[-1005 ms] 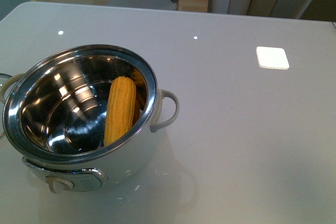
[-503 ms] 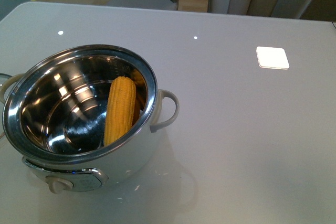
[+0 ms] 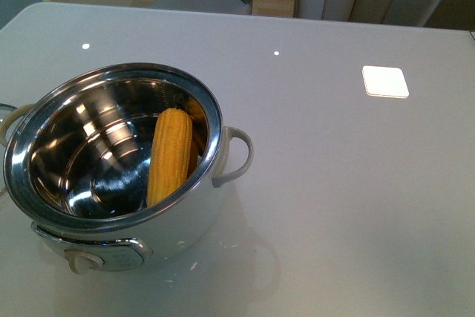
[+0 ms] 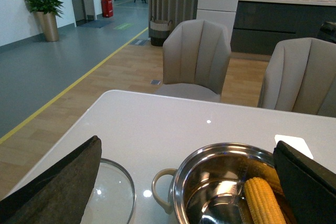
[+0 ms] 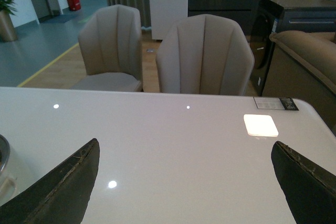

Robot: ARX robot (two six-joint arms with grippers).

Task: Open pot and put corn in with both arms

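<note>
White glossy table [image 3: 334,198]; beige chairs [image 5: 202,56] behind it, wood floor beyond. Pot [image 3: 111,161] stands uncovered at the table's front left, corn [image 3: 169,155] inside, leaning on the right wall. Glass lid [image 4: 113,195] lies left of the pot. Left gripper [image 4: 184,192] spread wide, hovering near the pot; right gripper [image 5: 184,182] spread wide, empty, well right of it.

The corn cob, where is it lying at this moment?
In the front view the corn lies inside the open pot, against its right inner wall, at the table's near left. The left wrist view shows it there too.
</note>
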